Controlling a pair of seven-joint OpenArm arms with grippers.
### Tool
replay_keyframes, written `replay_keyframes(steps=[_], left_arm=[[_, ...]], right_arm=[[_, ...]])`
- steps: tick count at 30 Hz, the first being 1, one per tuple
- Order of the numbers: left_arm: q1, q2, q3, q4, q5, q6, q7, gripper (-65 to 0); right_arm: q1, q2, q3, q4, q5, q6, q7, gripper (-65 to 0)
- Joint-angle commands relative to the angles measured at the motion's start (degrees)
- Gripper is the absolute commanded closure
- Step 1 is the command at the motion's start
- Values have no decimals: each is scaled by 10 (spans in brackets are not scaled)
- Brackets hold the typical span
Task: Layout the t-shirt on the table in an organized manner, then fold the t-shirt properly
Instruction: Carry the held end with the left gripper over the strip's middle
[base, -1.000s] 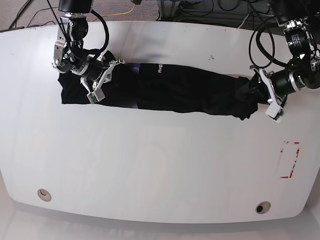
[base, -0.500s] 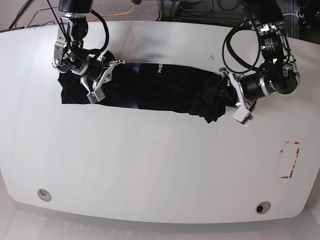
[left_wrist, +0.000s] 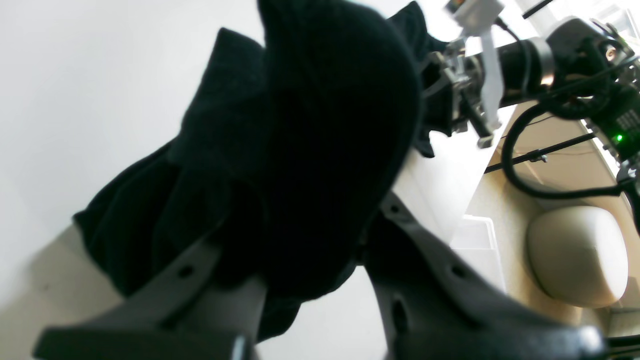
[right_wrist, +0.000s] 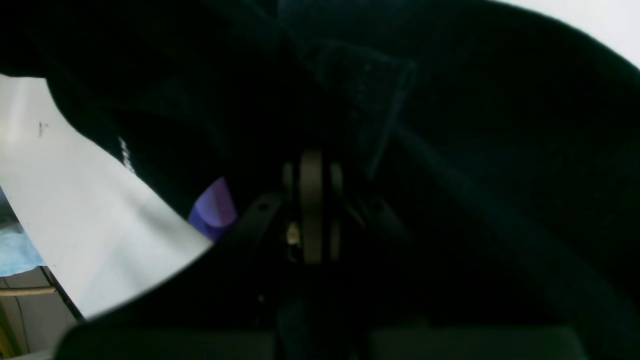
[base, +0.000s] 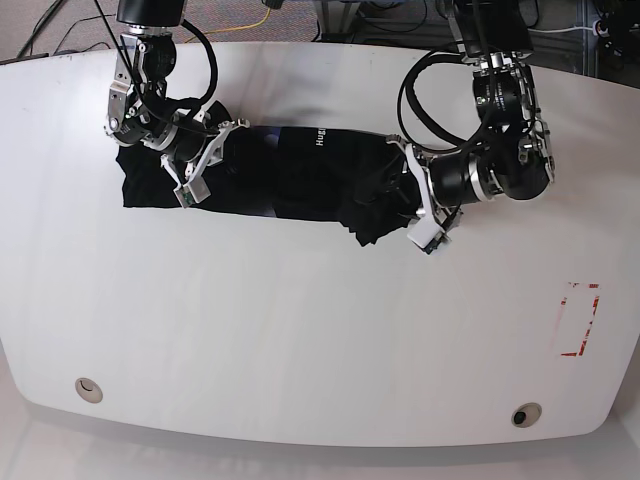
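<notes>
Tabletop (base: 300, 340), white and glossy, carries the black t-shirt (base: 300, 180) in a bunched band near its far edge, toward the far-left corner. Left gripper (base: 405, 212) pinches the shirt's folded-over end between nearly closed jaws. Right gripper (base: 200, 170) is clamped fully closed on the other end.
</notes>
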Motion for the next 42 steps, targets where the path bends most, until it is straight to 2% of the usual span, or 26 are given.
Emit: replay_keyframes(steps=[1, 13, 24, 29, 36, 38, 42], left_arm=[[-9, 9, -1, 10, -4, -1, -14, 0], [-9, 32, 2, -9, -2, -1, -14, 0], [-25, 38, 2, -76, -2, -1, -14, -147], [-26, 40, 2, -78, -3, -1, -14, -149], [-38, 40, 57, -78, -2, -1, -14, -156], [-40, 40, 63, -78, -2, -1, -14, -182], [-41, 40, 63, -79, -2, -1, -14, -318]], right_arm=[[4, 5, 2, 5, 2, 3, 3, -6], [4, 5, 2, 5, 2, 3, 3, -6], [4, 4, 2, 6, 2, 3, 3, -6], [4, 4, 2, 6, 3, 3, 3, -6], [4, 4, 2, 6, 3, 3, 3, -6], [5, 4, 2, 6, 3, 3, 3, -6], [6, 4, 2, 6, 3, 3, 3, -6]])
